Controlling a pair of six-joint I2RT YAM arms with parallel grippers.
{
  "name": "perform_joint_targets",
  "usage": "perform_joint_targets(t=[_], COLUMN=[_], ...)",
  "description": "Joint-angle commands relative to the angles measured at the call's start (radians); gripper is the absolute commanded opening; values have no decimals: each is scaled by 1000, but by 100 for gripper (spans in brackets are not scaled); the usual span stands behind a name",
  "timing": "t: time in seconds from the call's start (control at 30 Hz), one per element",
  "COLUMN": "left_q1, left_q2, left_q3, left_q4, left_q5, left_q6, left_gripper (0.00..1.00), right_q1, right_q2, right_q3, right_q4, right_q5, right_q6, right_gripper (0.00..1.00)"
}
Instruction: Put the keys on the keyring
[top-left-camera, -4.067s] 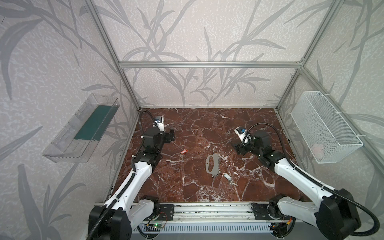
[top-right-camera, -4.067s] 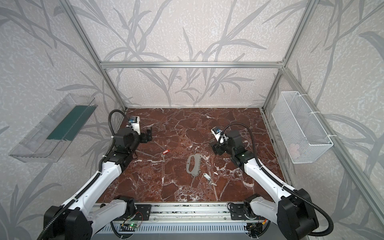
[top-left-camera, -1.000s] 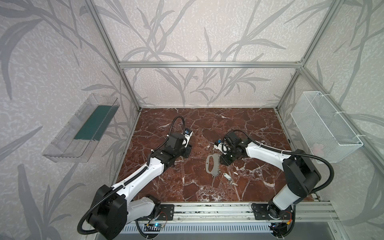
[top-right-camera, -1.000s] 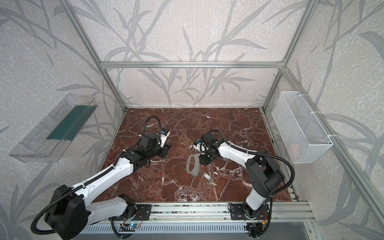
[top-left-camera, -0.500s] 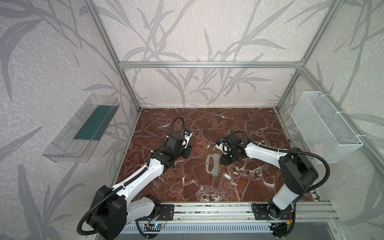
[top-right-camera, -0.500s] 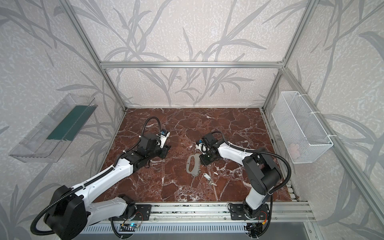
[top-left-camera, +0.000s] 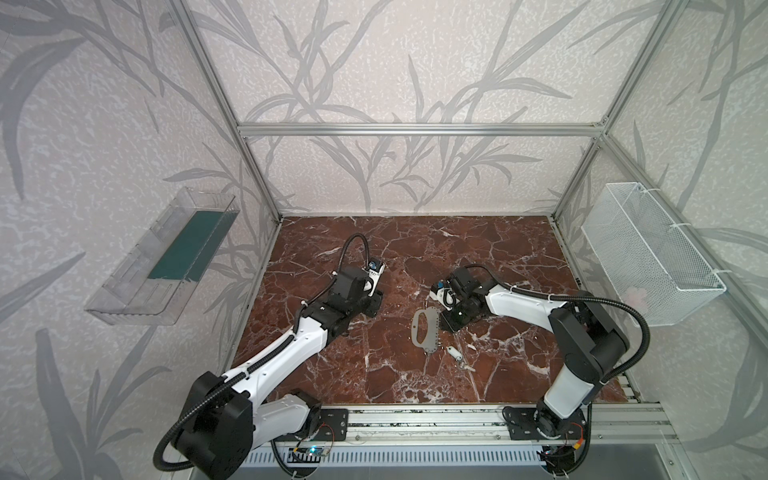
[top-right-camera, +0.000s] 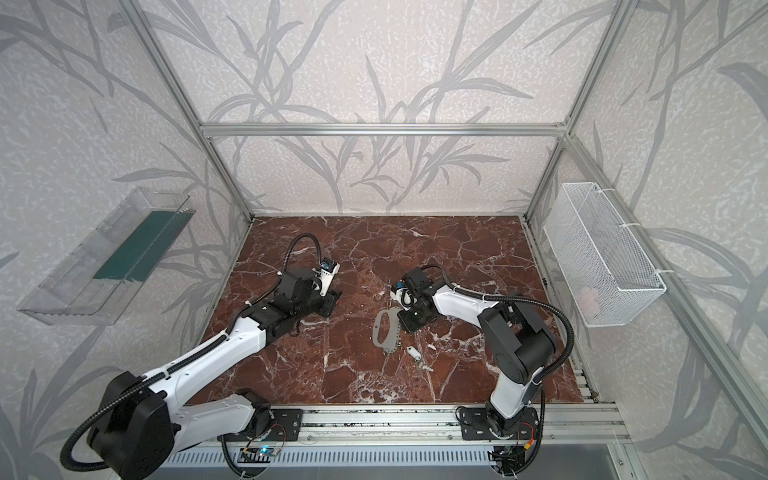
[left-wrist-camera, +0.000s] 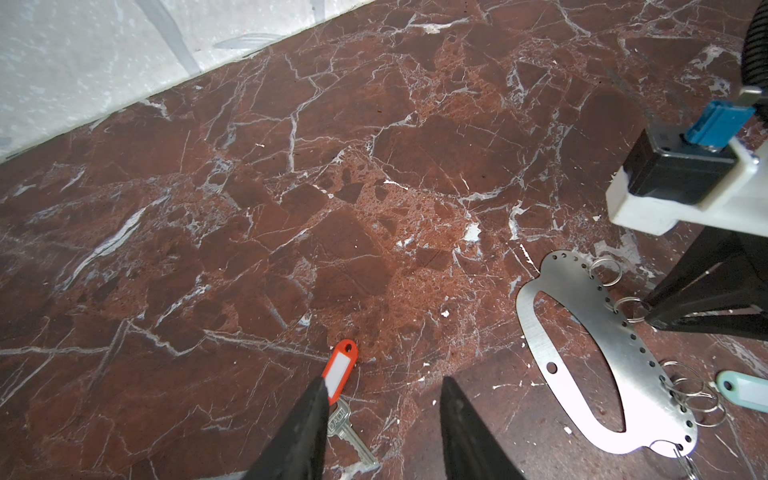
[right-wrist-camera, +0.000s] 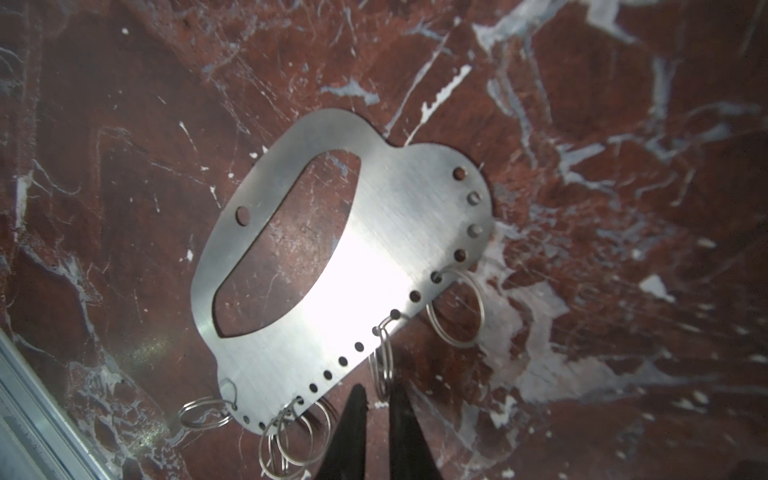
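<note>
The keyring (right-wrist-camera: 395, 232) is a flat grey metal plate with an oblong cut-out, lying on the marble floor; it shows in both top views (top-left-camera: 433, 332) (top-right-camera: 393, 332). Split rings hang from its row of holes. My right gripper (right-wrist-camera: 378, 392) (top-left-camera: 446, 326) is at that edge, its jaws nearly together on one upright split ring (right-wrist-camera: 383, 361). My left gripper (left-wrist-camera: 382, 386) (top-right-camera: 332, 305) is open and low over the floor. The red-tagged key (left-wrist-camera: 340, 370) lies against the inner side of one of its fingers. The white-tagged key (top-left-camera: 455, 353) (top-right-camera: 412, 352) lies beside the plate's near end.
A white wire basket (top-left-camera: 648, 257) hangs on the right wall. On the left wall hangs a clear plastic tray (top-left-camera: 166, 257) with a green base. An aluminium rail (top-left-camera: 415, 419) runs along the front edge, where both arm bases sit.
Both arms have come in from the sides to the middle of the floor. In the last second the right jaws have narrowed around the split ring. The left gripper has stayed put.
</note>
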Motion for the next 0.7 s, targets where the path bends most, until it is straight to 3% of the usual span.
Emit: perform_joint_targets(t=[0.0,0.4,0.67], left_q1=[-4,-4,-4], left_q2=[-11,-5,-13], left_q3=[-11,-11,-8], left_q4=[3,2,0], left_q5=[-8,-7,-1], left_q6=[-3,-5,-5], left_gripper=[45,45,45], right_q1=[-3,-3,0], right_q2=[23,34,-54], right_q3=[-5,-9,-40], right_q4=[7,9,55], right_q5=[-28,-19,-17], right_q6=[-5,-13,-59], right_gripper=[11,5,0])
